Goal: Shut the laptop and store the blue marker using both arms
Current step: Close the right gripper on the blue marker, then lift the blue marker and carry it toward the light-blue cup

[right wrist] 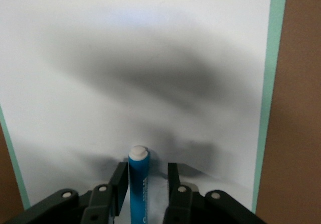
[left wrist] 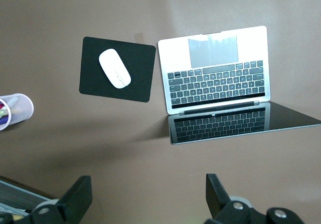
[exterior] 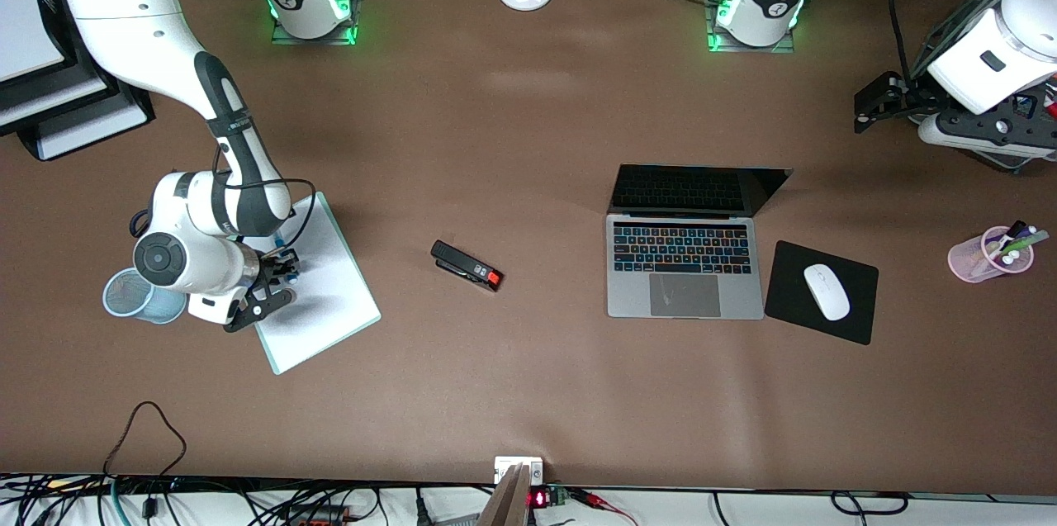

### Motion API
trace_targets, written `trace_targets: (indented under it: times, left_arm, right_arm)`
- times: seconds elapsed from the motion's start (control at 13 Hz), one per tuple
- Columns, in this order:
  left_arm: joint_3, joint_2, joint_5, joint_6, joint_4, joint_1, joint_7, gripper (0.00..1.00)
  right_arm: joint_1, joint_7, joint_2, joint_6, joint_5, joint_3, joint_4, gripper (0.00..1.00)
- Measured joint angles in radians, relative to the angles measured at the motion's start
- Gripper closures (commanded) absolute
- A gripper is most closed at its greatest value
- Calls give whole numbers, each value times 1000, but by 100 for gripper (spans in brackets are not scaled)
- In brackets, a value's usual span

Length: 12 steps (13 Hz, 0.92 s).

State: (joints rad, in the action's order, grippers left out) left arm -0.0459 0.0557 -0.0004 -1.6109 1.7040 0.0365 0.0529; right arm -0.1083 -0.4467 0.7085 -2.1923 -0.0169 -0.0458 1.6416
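The right gripper (right wrist: 145, 186), low over the clipboard (exterior: 330, 295), brackets the marker (right wrist: 138, 184) lying there with fingers not yet clamped, ready to lift, while the left gripper (left wrist: 145, 199) waits spread wide above the table behind the open laptop (exterior: 684, 262).

The laptop (exterior: 684, 262) is a slim silver-grey unit with black keys, a large grey trackpad and a dark screen. It lies open and flat on the table, toward the left arm's end, lid raised. The blue marker (right wrist: 138, 184) is a slim bright-blue stick with a white end, lying on the white sheet of a green-edged clipboard (exterior: 326, 295) toward the right arm's end.
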Motion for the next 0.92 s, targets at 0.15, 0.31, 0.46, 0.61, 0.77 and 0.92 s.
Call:
trace_targets:
  times: [0.15, 0.31, 0.46, 0.61, 0.77, 0.92]
  left_arm:
    - [0, 0, 0, 0, 0, 0, 0, 0]
    - [0, 0, 0, 0, 0, 0, 0, 0]
    - [0, 0, 0, 0, 0, 0, 0, 0]
    - [0, 0, 0, 0, 0, 0, 0, 0]
    - [0, 0, 0, 0, 0, 0, 0, 0]
    - [0, 0, 0, 0, 0, 0, 0, 0]
  right_arm:
    - [0, 0, 0, 0, -1, 0, 0, 69]
    - [0, 1, 1, 0, -1, 0, 0, 78]
    - [0, 1, 2, 0, -2, 0, 0, 89]
    - [0, 1, 2, 0, -2, 0, 0, 100]
    - [0, 2, 2, 0, -2, 0, 0, 100]
    - [0, 2, 2, -1, -2, 0, -7, 100]
